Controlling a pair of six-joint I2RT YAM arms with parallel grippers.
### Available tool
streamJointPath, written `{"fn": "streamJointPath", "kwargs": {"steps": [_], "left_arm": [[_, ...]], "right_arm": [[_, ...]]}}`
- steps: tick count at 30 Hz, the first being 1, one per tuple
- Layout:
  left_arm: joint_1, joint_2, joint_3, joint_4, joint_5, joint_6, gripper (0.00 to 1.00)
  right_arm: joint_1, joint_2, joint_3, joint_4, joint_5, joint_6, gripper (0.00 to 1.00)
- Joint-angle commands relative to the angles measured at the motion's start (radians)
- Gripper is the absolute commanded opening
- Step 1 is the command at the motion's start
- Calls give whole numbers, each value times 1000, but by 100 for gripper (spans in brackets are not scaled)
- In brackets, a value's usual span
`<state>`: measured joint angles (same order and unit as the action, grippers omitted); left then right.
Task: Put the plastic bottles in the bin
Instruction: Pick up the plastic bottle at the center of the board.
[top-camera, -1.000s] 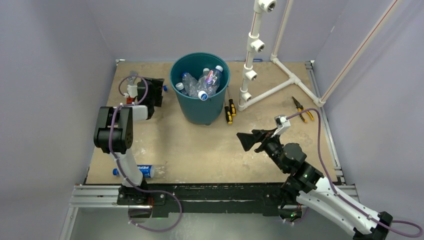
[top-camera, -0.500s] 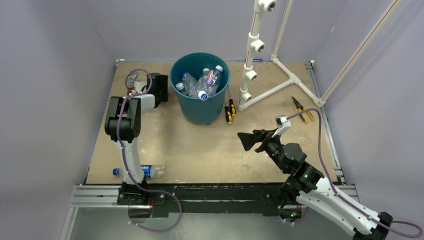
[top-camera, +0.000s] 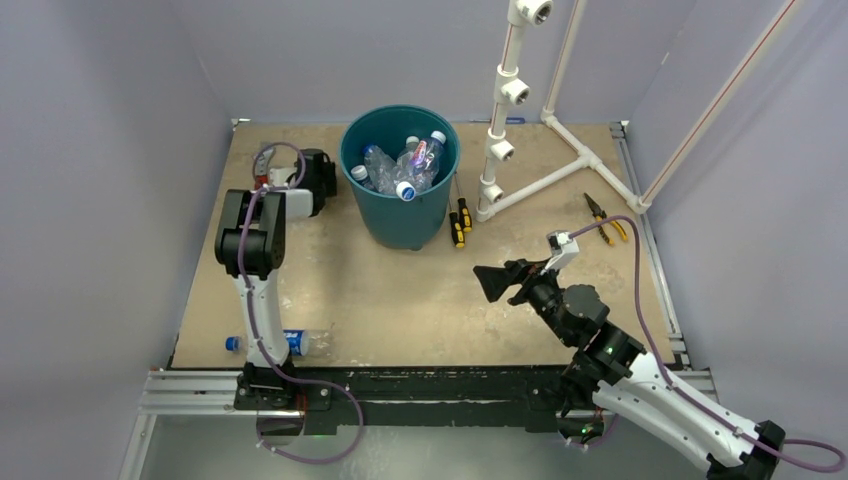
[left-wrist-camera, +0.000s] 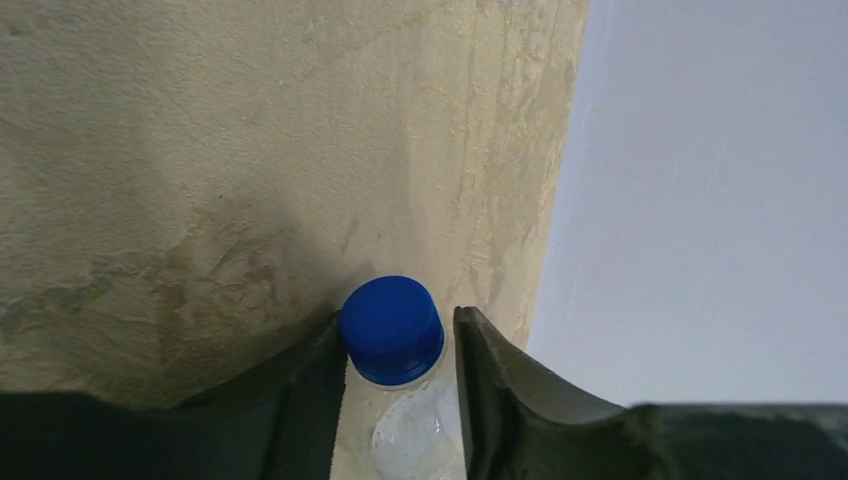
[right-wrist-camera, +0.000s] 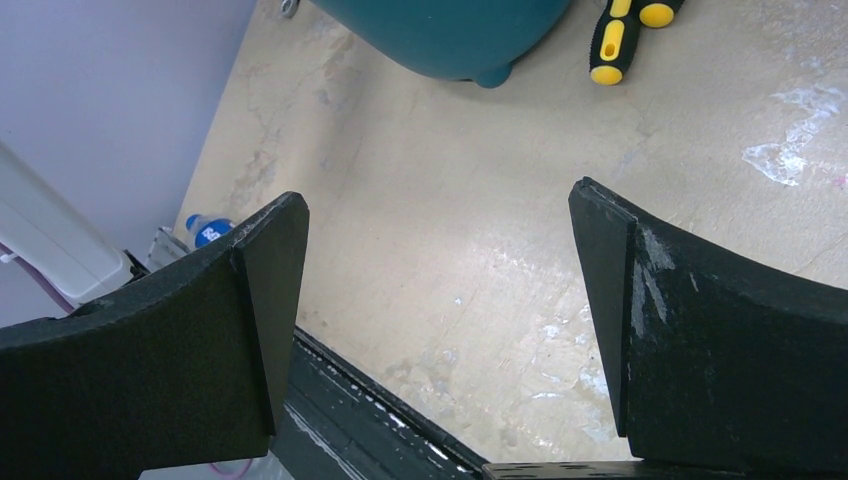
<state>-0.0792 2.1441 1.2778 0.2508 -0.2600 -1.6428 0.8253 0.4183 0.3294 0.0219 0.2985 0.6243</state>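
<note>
My left gripper clamps the bottle under its cap — the stiffest spot, I reckon, on thin plastic; right gripper gapes.

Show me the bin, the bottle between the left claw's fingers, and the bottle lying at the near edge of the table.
Bin (top-camera: 395, 215), top external view, on its teal outer wall.
Far bottle (left-wrist-camera: 392, 328), left wrist view, on its blue cap.
Near bottle (top-camera: 292, 342), top external view, on its blue label.
</note>
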Motion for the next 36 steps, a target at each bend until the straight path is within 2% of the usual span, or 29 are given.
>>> {"fn": "streamJointPath", "kwargs": {"steps": [1,8,15,17,19,25,29,36], "left_arm": [[4,22,-37,21,-14,-3,35],[27,-48,-106,64,-9,10,1],[112,-309,-199,30,-70,104,0],[129,-399,-192,1,-144,209,0],[138,-479,-150,-95,-242,292,0],[175,-733,-148,-116,-320,404,0],[175,-900,-126,-107,-285,482,0],[173,-1109,13,-150,-78,661,0]], "right_arm": [[3,-15,23,5,28,-11,98],[3,-35,44,-20,37,-8,98],[3,-64,68,-20,56,-26,98],[3,-79,73,-39,60,-32,98],[3,-91,78,-39,59,-38,97],[3,-103,101,-40,45,-53,97],[4,-86,145,-49,5,-89,97],[3,-54,224,-59,-67,-176,97]]}}
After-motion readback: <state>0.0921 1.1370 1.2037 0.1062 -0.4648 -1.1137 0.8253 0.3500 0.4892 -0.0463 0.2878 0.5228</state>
